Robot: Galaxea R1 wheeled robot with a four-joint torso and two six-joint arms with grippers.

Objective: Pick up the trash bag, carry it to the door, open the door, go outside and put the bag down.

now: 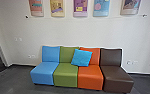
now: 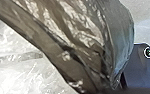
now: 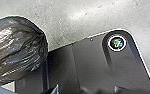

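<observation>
Looks toward a pale wall (image 1: pixel 66 30), with five posters (image 1: pixel 80 7) in a row, their tops cut off in the head view. Below them, against the wall, has four padded seats side by side: a blue seat (image 1: pixel 42 73), a green seat (image 1: pixel 65 75), an orange seat (image 1: pixel 90 77) and a brown seat (image 1: pixel 118 77), all on dark grey floor (image 1: pixel 13 80). Includes a bright blue cushion (image 1: pixel 81 58), tilted, leaning on the green and orange backs. Toward the robot's left, shows a pale frame (image 1: pixel 1 47) edging a darker opening.

Finds the trash bag (image 2: pixel 91 37), dark, glossy and creased, close up in the left wrist view, and again in the right wrist view, rounded, with folds drawn together at one end, overlapping the robot's dark plate (image 3: pixel 96 60). Cannot tell from these views the state of the left end effector or right end effector: open, closed or gripping the trash bag.
</observation>
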